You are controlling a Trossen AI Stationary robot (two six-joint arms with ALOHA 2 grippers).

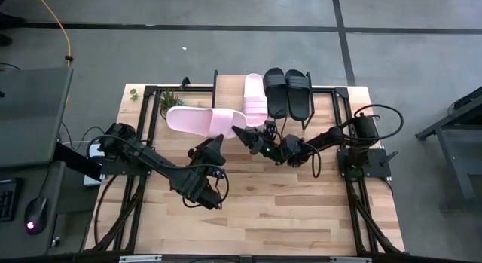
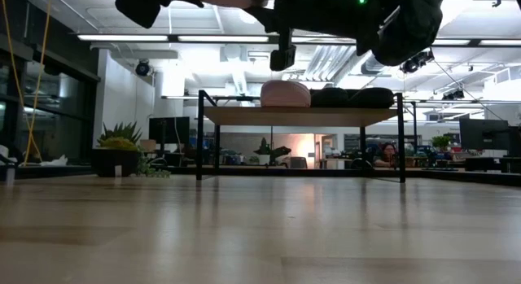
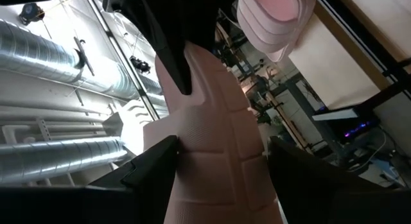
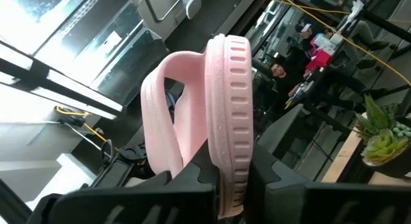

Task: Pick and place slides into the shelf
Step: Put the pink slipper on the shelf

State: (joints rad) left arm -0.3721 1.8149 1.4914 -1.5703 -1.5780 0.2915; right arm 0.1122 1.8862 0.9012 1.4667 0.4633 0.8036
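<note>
One pale pink slide hangs in the air above the table's far middle, held by my right gripper alone, with my left gripper still open around it. My left gripper comes at it from the near side, and my right gripper from the table's right. Its long side fills the left wrist view; the right wrist view shows it edge-on with the strap. The second pink slide and two black slides lie side by side on the shelf, sole down. My left gripper faces the pink slide's long side, one finger above the strap and one below the sole. The slide is lifted clear of the table. My right gripper pinches the sole's ribbed side edge between its two fingers, at the end of the slide nearest the shelf. It comes in about level from the table's right. The slide hangs roughly flat in this hold, strap on top.
A potted plant stands left of the shelf on the far edge. The shelf top has bare room left of the pink slide resting there. Black frame rails run along the table's sides. The near wooden tabletop is open.
</note>
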